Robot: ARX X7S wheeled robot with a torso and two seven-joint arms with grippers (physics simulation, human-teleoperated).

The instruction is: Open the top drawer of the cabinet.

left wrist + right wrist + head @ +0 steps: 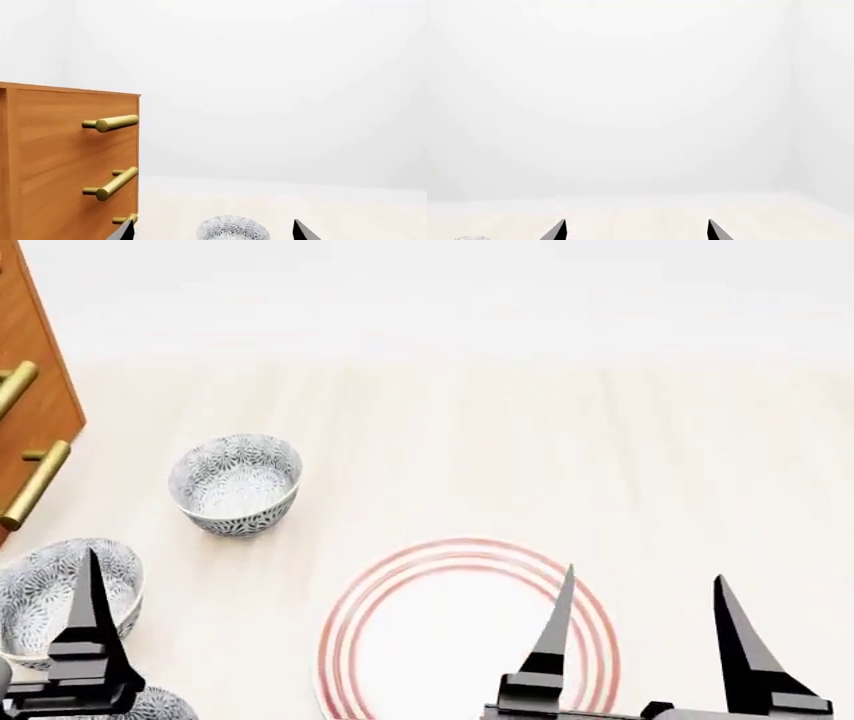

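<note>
The cabinet is an orange-brown wooden box, seen in the left wrist view with three brass bar handles one above the other. The top drawer is shut flush and carries the uppermost handle. My left gripper is open, well short of the cabinet and off to its side, holding nothing. In the head view only the cabinet's corner shows at the left edge, with two handles. My right gripper hangs open over a plate, far from the cabinet.
A red-ringed white plate lies under the right gripper. Three patterned bowls stand near the cabinet: one further out, one by my left finger, one at the bottom edge. A bowl sits ahead of the left jaws.
</note>
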